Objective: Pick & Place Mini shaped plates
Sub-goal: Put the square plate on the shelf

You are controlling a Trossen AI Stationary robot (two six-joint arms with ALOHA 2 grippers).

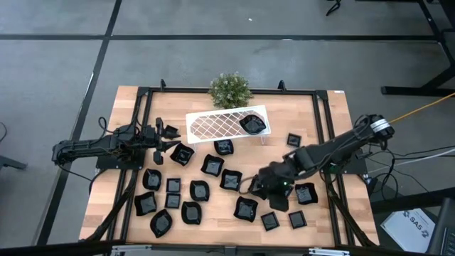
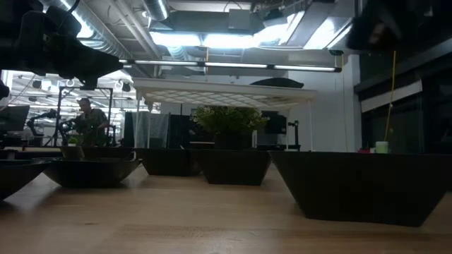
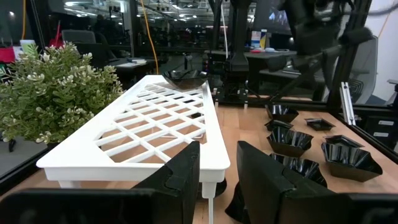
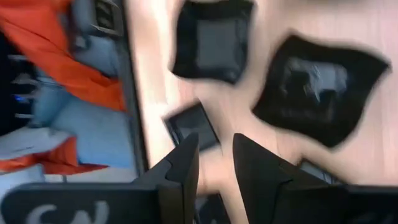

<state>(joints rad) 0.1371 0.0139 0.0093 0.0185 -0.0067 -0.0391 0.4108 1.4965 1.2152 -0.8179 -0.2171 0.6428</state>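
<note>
1. Mini shaped plates (image 1: 201, 190) lie scattered over the near and middle wooden tabletop (image 1: 106, 185); one sits on the white rack (image 1: 213, 126).
2. Judged light, stiff, glossy, likely slippery and chippable; best taken by a raised rim.
3. Right end effector (image 4: 214, 163) hovers over plates, fingers a narrow gap apart, holding nothing.
4. Left end effector (image 3: 217, 174) waits beside the rack's end, slightly parted, empty.
5. Green plant (image 1: 229, 89) at the far edge; workshop with a person (image 2: 87, 120) beyond.
</note>
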